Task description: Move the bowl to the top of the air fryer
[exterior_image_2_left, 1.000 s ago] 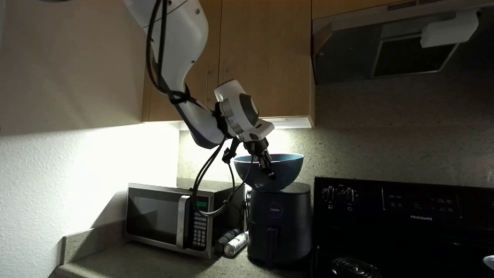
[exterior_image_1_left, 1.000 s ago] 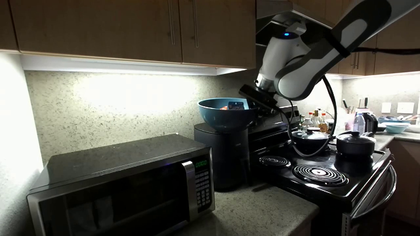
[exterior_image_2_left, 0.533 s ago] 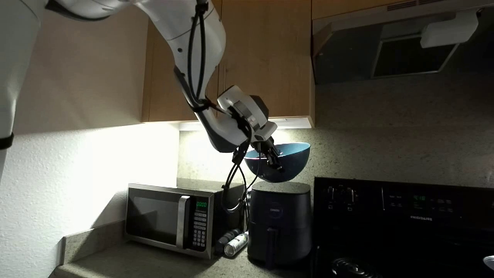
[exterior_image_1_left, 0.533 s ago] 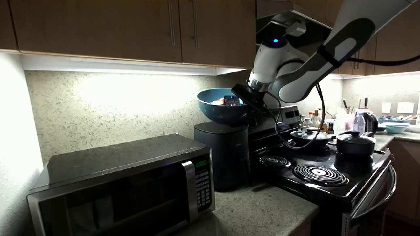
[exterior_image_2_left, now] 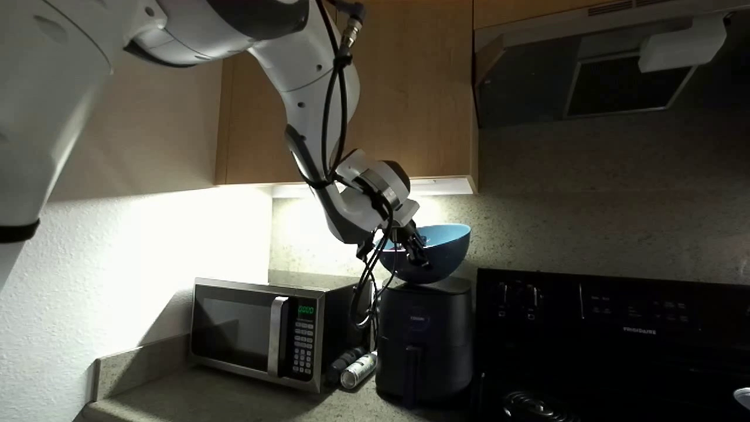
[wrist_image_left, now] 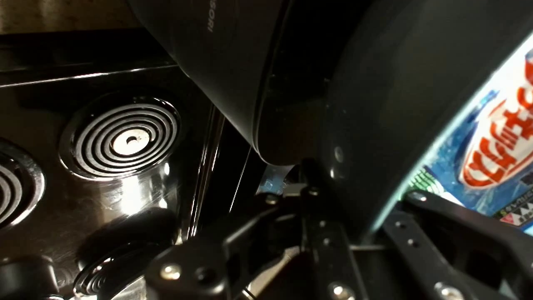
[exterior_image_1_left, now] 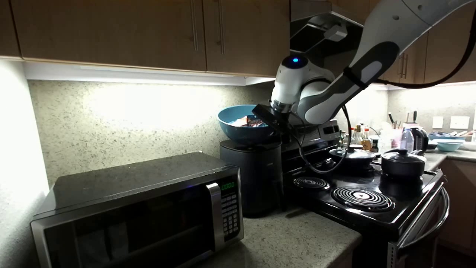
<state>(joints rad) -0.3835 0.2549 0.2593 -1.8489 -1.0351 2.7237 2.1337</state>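
Observation:
The blue-teal bowl [exterior_image_1_left: 238, 133] is over the top of the black air fryer [exterior_image_1_left: 260, 182]. In an exterior view the bowl [exterior_image_2_left: 448, 255] is tilted, its right rim higher, with its underside at or just above the air fryer's lid [exterior_image_2_left: 460, 285]; contact is not clear. My gripper [exterior_image_2_left: 419, 258] is at the bowl's near side. In the wrist view my gripper [wrist_image_left: 356, 183] straddles the bowl's wall [wrist_image_left: 399, 96], one finger outside and one inside, shut on it near the rim. The inner fingertip is partly hidden. The air fryer [wrist_image_left: 225, 54] shows below the bowl.
Packaged snacks [wrist_image_left: 499, 154] lie in the bowl. A microwave [exterior_image_1_left: 148, 208] stands beside the air fryer, with two cylindrical containers [exterior_image_2_left: 358, 370] between them. The stove [exterior_image_1_left: 360, 197] holds a lidded pot [exterior_image_1_left: 403, 165]. Wooden cabinets [exterior_image_2_left: 404, 88] hang above.
The bowl rose off the air fryer with my gripper, then came down a little, shifting toward the microwave in one view and rightward in another. It is more tilted than a second ago.

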